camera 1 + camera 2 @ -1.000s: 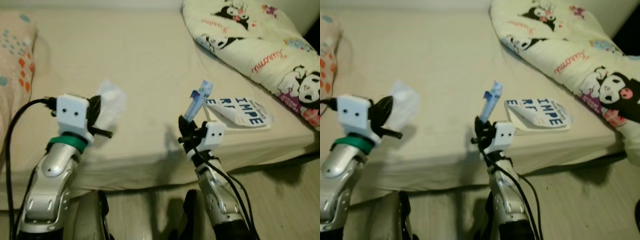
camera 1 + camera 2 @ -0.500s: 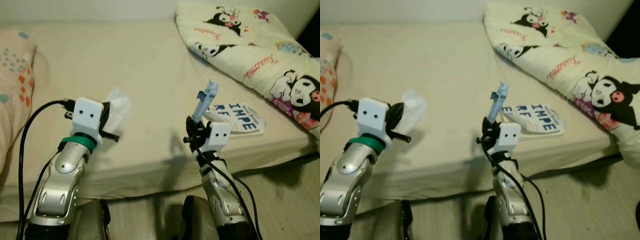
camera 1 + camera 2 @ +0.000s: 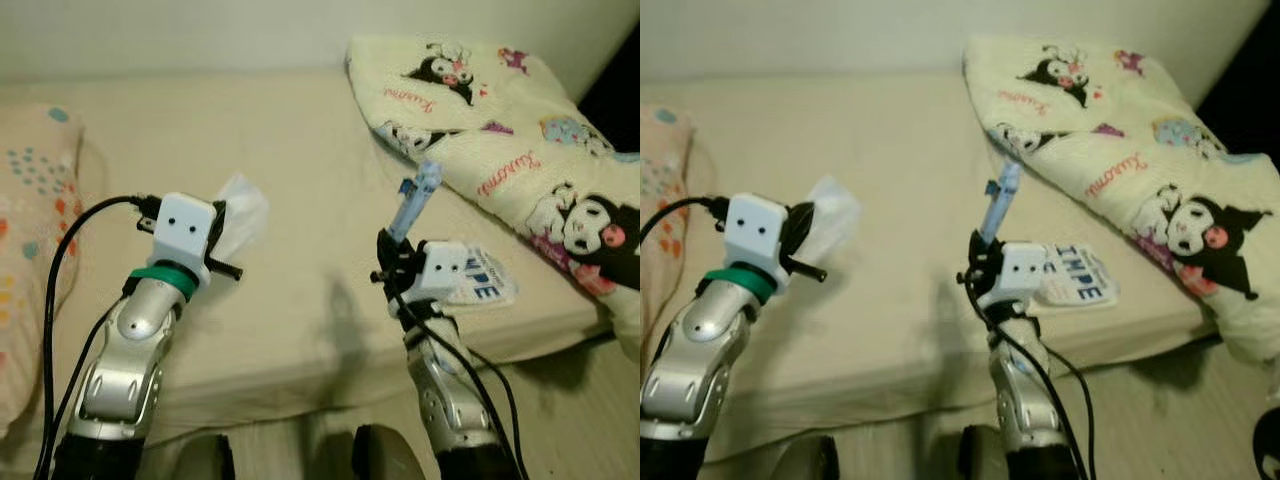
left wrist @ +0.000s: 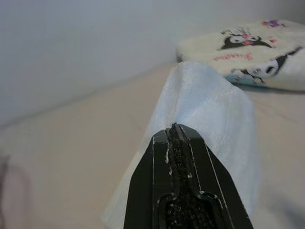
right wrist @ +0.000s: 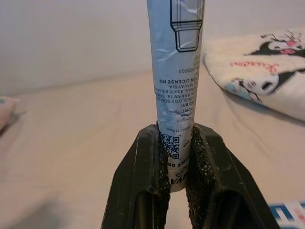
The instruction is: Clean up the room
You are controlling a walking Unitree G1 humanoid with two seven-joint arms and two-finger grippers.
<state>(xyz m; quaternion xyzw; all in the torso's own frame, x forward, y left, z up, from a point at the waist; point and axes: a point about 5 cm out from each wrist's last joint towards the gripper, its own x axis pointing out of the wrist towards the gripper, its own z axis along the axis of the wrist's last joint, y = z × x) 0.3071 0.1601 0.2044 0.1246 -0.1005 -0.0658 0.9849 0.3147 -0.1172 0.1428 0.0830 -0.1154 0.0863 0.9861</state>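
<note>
1. Left hand (image 3: 222,235) — fingers pressed together on a crumpled white tissue (image 3: 240,212), held up over the near part of the bed (image 3: 300,180). The tissue looks nearly weightless and limp; a pinch anywhere on the wad should hold, though thin paper can tear or slip out of a loose grip.
2. Right hand (image 3: 398,262) — pinching the lower end of a narrow silver-blue sachet (image 3: 413,203), which stands upright above the fingers. It appears light, with a smooth foil-like skin, so it may slide; the grip near 1 end leaves the free length able to bend or sway.
3. Flat paperback book (image 3: 478,280) — lying on the bed near its front edge, just beside the right hand. It looks thin and flexible; a hold on a raised or overhanging edge would probably be easiest.
4. Room for moving — open mattress lies ahead and between the arms. A cartoon-print blanket (image 3: 500,130) bounds the robot's right, a patterned pillow (image 3: 35,240) the left, and the bed's front edge sits close below both wrists.
</note>
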